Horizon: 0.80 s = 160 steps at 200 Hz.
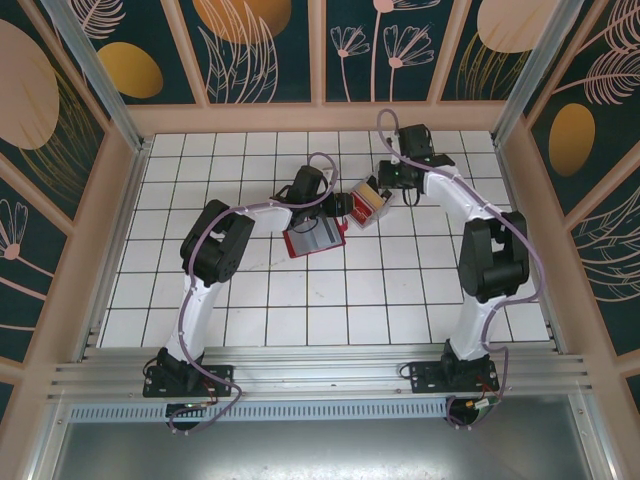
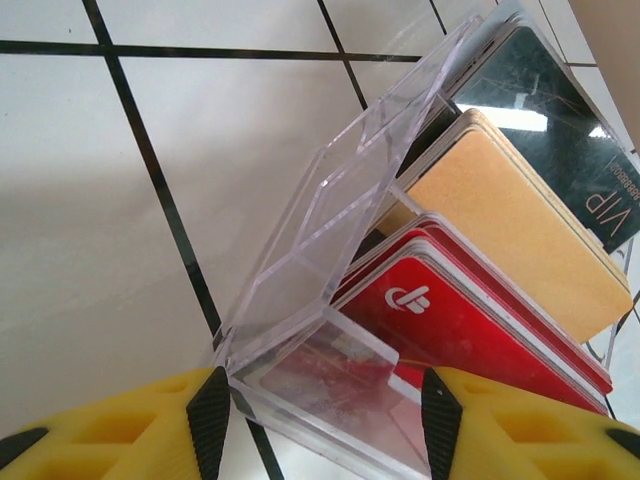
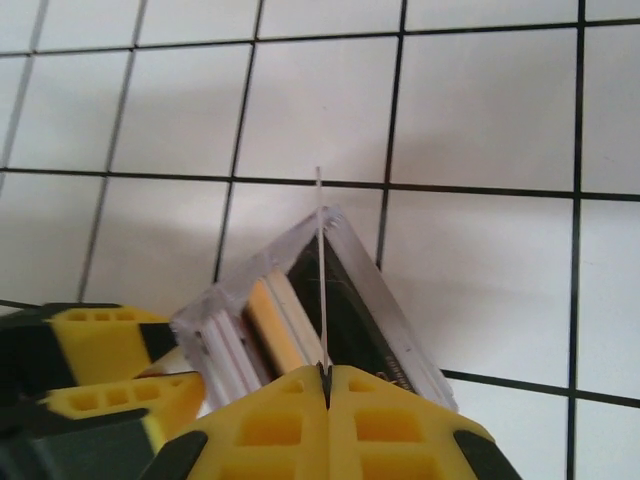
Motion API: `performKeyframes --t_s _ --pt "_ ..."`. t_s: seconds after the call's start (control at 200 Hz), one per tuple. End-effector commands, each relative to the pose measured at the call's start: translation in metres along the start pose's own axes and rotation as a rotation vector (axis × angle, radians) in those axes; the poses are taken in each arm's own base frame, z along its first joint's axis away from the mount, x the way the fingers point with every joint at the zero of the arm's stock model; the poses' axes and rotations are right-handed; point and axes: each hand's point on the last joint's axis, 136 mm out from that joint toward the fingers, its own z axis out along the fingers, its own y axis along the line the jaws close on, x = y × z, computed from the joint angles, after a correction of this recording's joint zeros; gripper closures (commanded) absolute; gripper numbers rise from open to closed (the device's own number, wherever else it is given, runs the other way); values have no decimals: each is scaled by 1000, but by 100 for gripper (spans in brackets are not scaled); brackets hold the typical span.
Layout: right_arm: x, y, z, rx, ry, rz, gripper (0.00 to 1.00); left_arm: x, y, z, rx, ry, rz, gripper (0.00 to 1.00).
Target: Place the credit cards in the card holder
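My left gripper [image 2: 325,415] is part open around the base of a clear plastic box [image 2: 300,260] with its lid swung open, resting on the tiles. Red credit cards [image 2: 470,320], a tan card [image 2: 510,240] and a dark VIP card [image 2: 560,130] stand in it. My right gripper [image 3: 326,375] is shut on one thin card [image 3: 320,260], seen edge-on, over the box [image 3: 400,330]. From above, both grippers [image 1: 350,205] [image 1: 385,185] meet at the box [image 1: 370,205]. The red card holder [image 1: 315,240] lies on the table just below them.
White tiled table [image 1: 300,300] with dark grout lines, walled by wooden frames [image 1: 120,200] left, right and back. The left gripper's yellow fingers [image 3: 90,350] sit close beside the right gripper in the right wrist view.
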Motion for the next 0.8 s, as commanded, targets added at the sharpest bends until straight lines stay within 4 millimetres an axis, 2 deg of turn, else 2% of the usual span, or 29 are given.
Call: performKeyframes --t_s 0.0,0.09,0.15,0.225,0.31,0.375,0.38,0.445,0.566,0.621,0.631,0.666,0.796 --pt "-19 24 -30 -155 -78 48 97 -7 -9 -19 -11 -10 19 43" --pt "-16 40 -41 -278 -89 72 97 -27 -27 -37 6 -58 43 42" --pt "-11 51 -48 -352 -90 82 97 -35 -30 -50 -13 -78 48 42" --pt "2 62 -52 -437 -74 111 97 -41 -23 -69 -66 -104 29 42" --pt "27 79 -52 -564 -19 163 97 -37 -11 -95 -118 -126 -5 42" --pt "51 92 -45 -613 35 189 96 -25 2 -115 -171 -134 -28 42" --pt "53 93 -44 -614 39 190 97 -19 6 -114 -182 -121 -34 43" --pt "78 103 -32 -612 91 188 97 -4 18 -133 -239 -118 -52 42" --pt "116 127 -10 -625 172 167 96 35 40 -146 -323 -35 -88 47" --pt "127 135 -1 -632 195 165 96 50 49 -149 -347 -4 -111 50" --pt "128 136 1 -634 199 166 96 59 54 -149 -360 12 -119 51" --pt "133 140 6 -638 209 162 97 73 62 -152 -382 31 -133 52" --pt "144 139 24 -605 230 157 96 96 82 -159 -455 60 -163 58"
